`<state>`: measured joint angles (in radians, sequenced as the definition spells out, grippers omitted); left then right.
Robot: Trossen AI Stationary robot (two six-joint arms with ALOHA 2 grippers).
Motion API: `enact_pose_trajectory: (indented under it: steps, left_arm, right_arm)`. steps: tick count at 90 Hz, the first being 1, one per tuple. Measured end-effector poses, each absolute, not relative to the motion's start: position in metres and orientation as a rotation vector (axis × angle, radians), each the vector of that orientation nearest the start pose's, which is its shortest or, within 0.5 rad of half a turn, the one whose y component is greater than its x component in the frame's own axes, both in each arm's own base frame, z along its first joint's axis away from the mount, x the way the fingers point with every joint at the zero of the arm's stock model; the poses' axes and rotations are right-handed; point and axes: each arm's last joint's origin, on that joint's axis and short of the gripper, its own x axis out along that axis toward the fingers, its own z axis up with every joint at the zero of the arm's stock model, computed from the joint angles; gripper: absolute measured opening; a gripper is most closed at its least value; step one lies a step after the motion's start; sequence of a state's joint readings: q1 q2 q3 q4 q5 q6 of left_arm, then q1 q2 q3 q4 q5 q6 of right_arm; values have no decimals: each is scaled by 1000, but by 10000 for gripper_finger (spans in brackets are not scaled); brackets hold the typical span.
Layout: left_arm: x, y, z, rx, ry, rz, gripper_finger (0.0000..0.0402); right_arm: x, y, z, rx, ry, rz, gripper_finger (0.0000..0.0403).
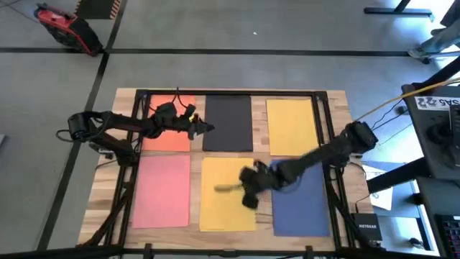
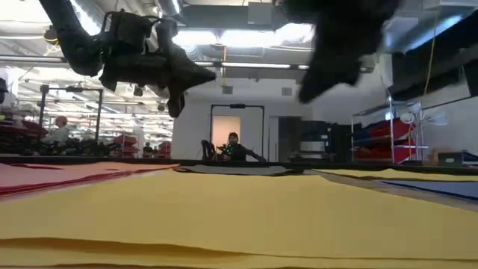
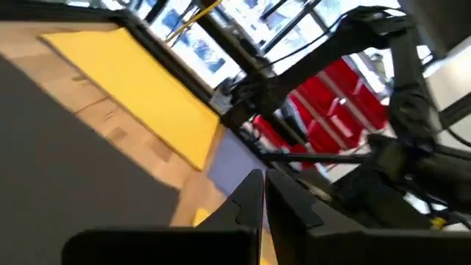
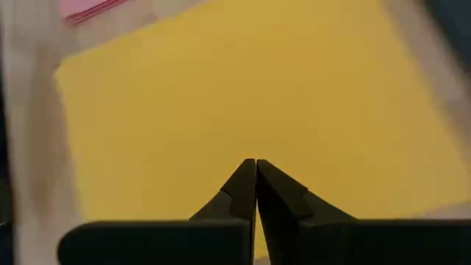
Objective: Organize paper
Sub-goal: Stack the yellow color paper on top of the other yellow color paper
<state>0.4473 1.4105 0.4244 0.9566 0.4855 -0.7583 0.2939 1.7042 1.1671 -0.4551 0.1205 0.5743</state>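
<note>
Six sheets of paper lie flat on the wooden table in two rows. The far row has orange (image 1: 167, 135), black (image 1: 228, 122) and yellow (image 1: 291, 126). The near row has pink (image 1: 164, 191), yellow (image 1: 224, 208) and blue (image 1: 303, 205). My left gripper (image 1: 209, 128) hangs shut, with nothing in it, above the black sheet's left edge; the low view shows it (image 2: 176, 103) well clear of the table. My right gripper (image 1: 248, 193) is shut and empty too, raised above the near yellow sheet (image 4: 243, 96).
A black frame (image 1: 230, 93) runs around the table's far edge and down both sides. Strips of bare wood (image 1: 195, 162) separate the sheets. A person (image 2: 233, 148) sits in the room beyond the far edge.
</note>
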Motion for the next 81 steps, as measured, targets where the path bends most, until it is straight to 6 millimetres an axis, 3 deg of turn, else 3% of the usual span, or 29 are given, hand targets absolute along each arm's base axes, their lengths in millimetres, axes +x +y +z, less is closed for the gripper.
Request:
enact_pose_trajectory:
  steps: [15,32,54,69,81]
  left_arm:
    - [237,99,193,-781,15,-48,0]
    - [237,99,193,-782,19,-43,0]
    - [237,100,192,-782,14,1,0]
    - [237,100,186,-779,60,23,0]
    - [236,100,182,-782,100,45,0]
  right_arm:
    - [326,33,216,292,1132,-148,0]
    - [291,-6,218,165,1434,-175,0]
    - [245,-20,204,161,1523,-169,0]
    - [223,-21,192,224,1369,-172,0]
    - [216,-18,190,250,1239,-163,3]
